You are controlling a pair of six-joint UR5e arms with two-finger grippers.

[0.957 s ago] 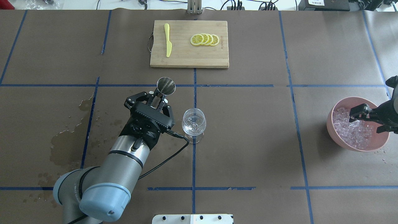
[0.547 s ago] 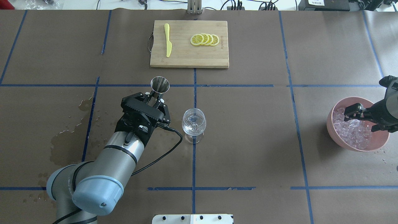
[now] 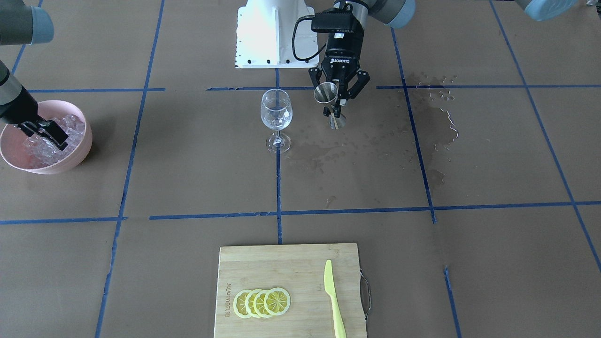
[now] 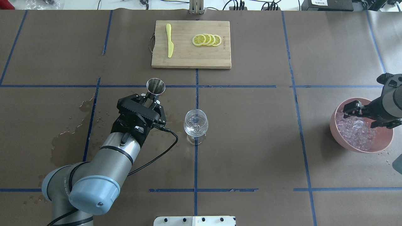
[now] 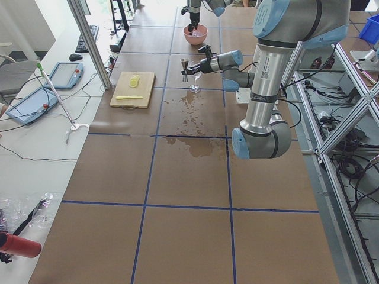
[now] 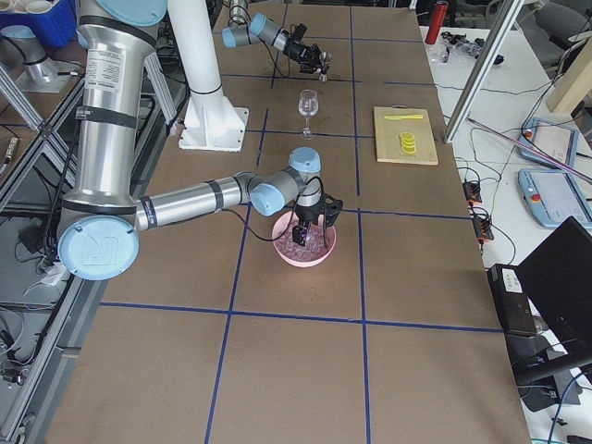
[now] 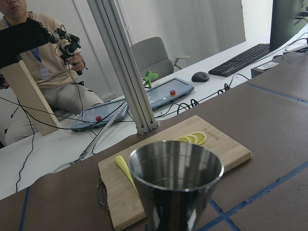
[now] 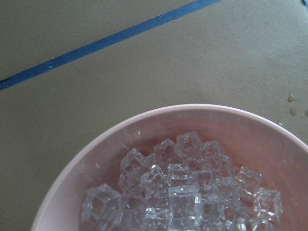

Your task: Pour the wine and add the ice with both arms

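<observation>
My left gripper (image 4: 151,99) is shut on the waist of a steel jigger (image 4: 155,86), held upright well above the table, left of the wine glass (image 4: 195,123). The jigger stands at the lower middle of the left wrist view (image 7: 175,183). The glass (image 3: 276,111) stands at the table's middle with a little clear wine in it. My right gripper (image 4: 360,116) is open, its fingers just above the ice (image 4: 355,131) in the pink bowl (image 4: 333,127) at the far right. The right wrist view shows the ice cubes (image 8: 183,192) heaped in the bowl (image 8: 144,120); no fingers show there.
A wooden cutting board (image 4: 188,58) at the far middle carries several lemon slices (image 4: 207,40) and a yellow knife (image 4: 169,40). Wet patches (image 4: 67,141) darken the paper on the left. The white robot base (image 3: 274,33) stands at the near edge.
My left gripper has moved left, away from the glass, with the jigger still in it. My right gripper has shifted a little to the bowl's far side, still open.
</observation>
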